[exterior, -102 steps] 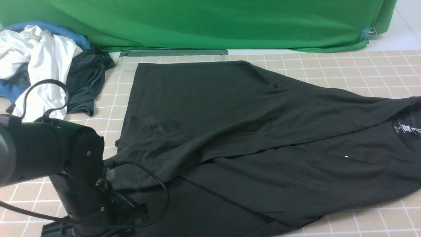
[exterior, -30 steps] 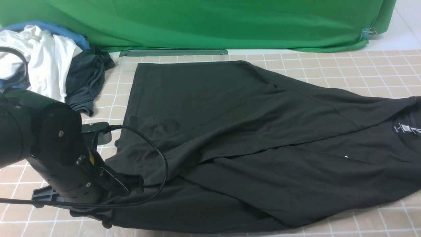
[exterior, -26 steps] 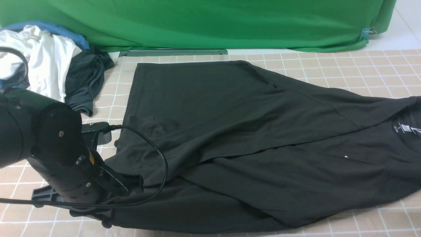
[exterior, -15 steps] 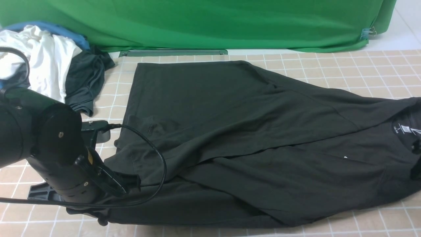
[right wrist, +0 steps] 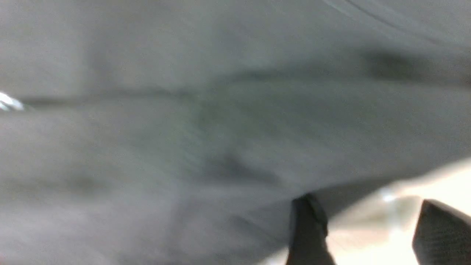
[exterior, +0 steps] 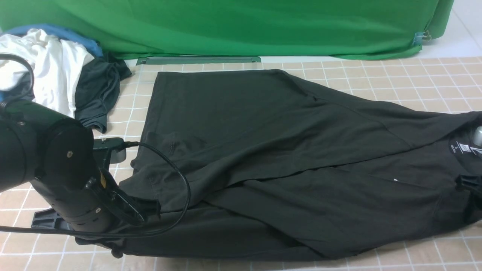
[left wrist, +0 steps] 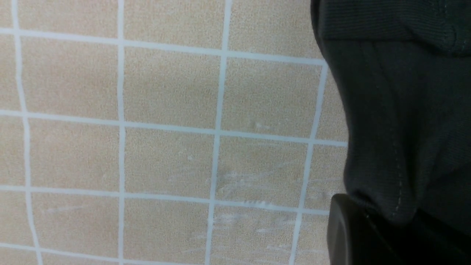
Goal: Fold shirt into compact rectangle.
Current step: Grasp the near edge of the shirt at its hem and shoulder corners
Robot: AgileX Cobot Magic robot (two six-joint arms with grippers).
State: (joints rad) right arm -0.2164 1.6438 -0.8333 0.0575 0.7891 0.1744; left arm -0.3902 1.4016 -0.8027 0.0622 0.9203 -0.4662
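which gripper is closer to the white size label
Right. The right gripper is open over the shirt close to the size label; the left gripper pinches the hem at the opposite end.

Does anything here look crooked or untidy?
The shirt lies askew: its upper layer is folded over diagonally, not square, and wrinkles bunch near its left edge. The clothes pile at the far left is crumpled.

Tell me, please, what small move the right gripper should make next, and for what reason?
Probably the right gripper should slide over the near edge of the shirt by the collar and close. Its jaws stand open at that edge, holding nothing, while the left gripper is shut on the hem corner at the other end. A fold likely needs both ends held.
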